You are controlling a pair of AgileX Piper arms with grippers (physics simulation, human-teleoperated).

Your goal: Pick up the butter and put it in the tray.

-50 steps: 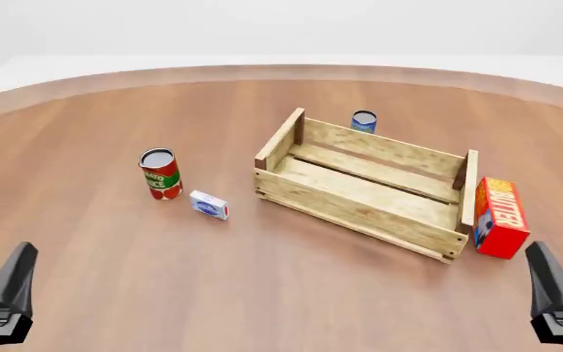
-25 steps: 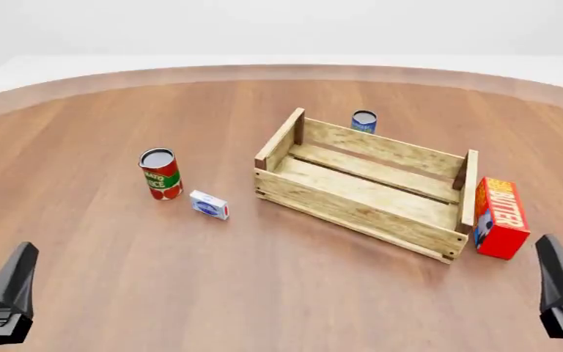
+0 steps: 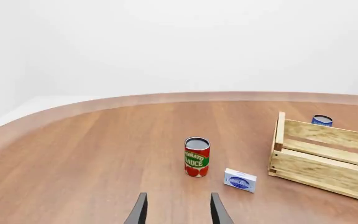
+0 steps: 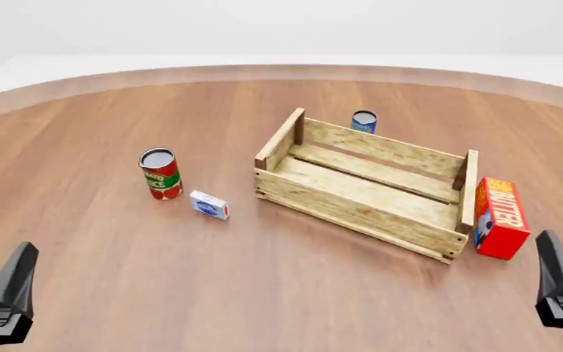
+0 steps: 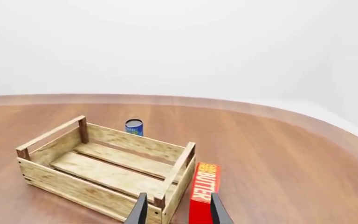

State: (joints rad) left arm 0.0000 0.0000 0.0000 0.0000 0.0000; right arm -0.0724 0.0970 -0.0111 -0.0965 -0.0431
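Observation:
The butter (image 4: 501,217), a red-orange carton with white lettering, lies on the table touching the right end of the tray (image 4: 360,210), an open crate of light wooden slats. In the right wrist view the butter (image 5: 204,191) lies just ahead of my right gripper (image 5: 177,209), beside the tray's end board (image 5: 182,170). My right gripper (image 4: 557,273) is open and empty, near the table's front edge, nearer than the butter. My left gripper (image 4: 12,277) is open and empty at the front left, far from the butter. Its fingers (image 3: 141,212) hold nothing.
A tomato sauce can (image 4: 160,174) and a small white-and-blue box (image 4: 209,204) stand left of the tray; both show in the left wrist view, the can (image 3: 196,157) and the box (image 3: 240,180). A small blue can (image 4: 363,121) stands behind the tray.
My right gripper has shifted a little to the right. The left gripper, butter and tray have not moved.

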